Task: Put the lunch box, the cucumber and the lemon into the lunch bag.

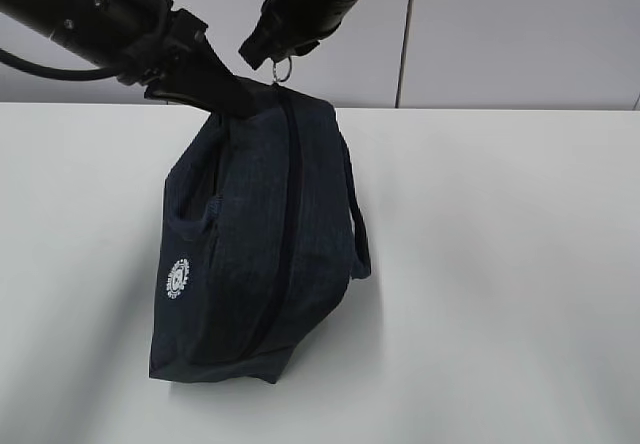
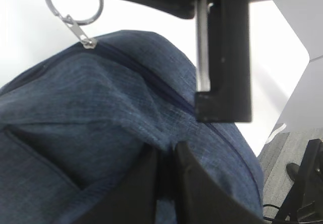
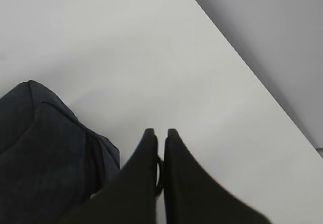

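Observation:
The dark navy lunch bag (image 1: 250,254) stands on the white table (image 1: 500,264), its round white logo (image 1: 178,278) facing the front. Its zipper (image 1: 288,194) runs down the middle and looks closed. My left gripper (image 1: 235,99) is shut on a fold of fabric at the bag's top (image 2: 166,151). My right gripper (image 1: 270,59) is shut on the silver ring pull (image 1: 283,69), which shows in the left wrist view (image 2: 75,7) and as a thin loop between the right fingers (image 3: 159,171). The lunch box, the cucumber and the lemon are out of view.
One loop handle (image 1: 357,224) hangs on the bag's right side. A grey wall (image 1: 500,34) rises behind the table's far edge. In the left wrist view the floor (image 2: 287,153) shows past the table's corner.

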Controlling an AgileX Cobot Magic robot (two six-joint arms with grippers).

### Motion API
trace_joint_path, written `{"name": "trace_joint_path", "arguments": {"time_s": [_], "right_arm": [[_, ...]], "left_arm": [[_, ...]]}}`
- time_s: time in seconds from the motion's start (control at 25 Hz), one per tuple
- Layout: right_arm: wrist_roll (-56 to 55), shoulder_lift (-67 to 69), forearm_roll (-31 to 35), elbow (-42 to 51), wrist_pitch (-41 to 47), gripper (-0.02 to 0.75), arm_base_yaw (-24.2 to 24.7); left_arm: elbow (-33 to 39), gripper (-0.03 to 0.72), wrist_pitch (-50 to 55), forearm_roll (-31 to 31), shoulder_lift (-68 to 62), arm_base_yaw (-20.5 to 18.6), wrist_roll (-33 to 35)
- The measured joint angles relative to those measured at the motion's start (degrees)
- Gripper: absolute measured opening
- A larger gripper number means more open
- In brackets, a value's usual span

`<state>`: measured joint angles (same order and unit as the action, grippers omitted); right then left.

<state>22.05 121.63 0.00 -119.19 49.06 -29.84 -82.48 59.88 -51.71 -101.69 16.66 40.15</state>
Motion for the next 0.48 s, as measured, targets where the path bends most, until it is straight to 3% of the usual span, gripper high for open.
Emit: {"name": "trace_joint_path", "arguments": {"time_s": [0.48], "right_arm": [[-0.11,0.00,1.59,0.00,-2.16,0.000,-0.15]], "left_arm": [[0.00,0.020,2.13,0.59,1.92,-0.44,-0.12]]}}
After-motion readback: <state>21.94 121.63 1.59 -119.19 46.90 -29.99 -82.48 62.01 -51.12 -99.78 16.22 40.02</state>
